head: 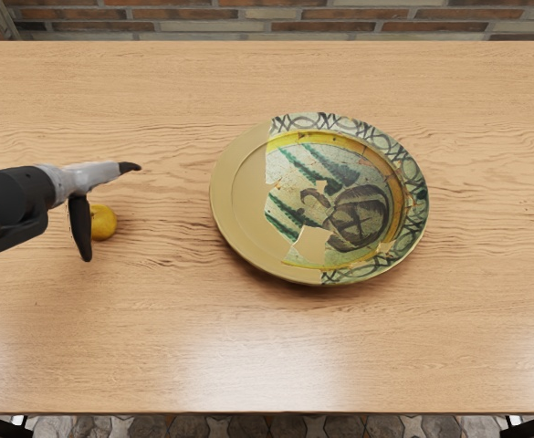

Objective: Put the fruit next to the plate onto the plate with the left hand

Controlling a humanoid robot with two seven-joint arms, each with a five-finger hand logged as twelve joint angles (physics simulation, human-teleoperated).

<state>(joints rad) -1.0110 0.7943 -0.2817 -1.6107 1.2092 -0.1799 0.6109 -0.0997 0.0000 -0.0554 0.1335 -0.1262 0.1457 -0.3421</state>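
The fruit [105, 222] is small, round, and yellow-orange with a smooth, faintly glossy skin. It sits on the wooden table [248, 347] at the plate's [225, 196] 9 o'clock, well apart from its golden rim. The left hand [84, 182] hovers at the fruit's 11 o'clock with fingers spread, holding nothing. Its dark thumb [81, 233] hangs down across the fruit's left edge; whether they touch cannot be told.

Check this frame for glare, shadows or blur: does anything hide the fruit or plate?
Head view: sharp throughout; a pale sheen on the table near its front edge; soft shadows under the plate and fruit; only a finger of the left hand overlaps the fruit's left edge.
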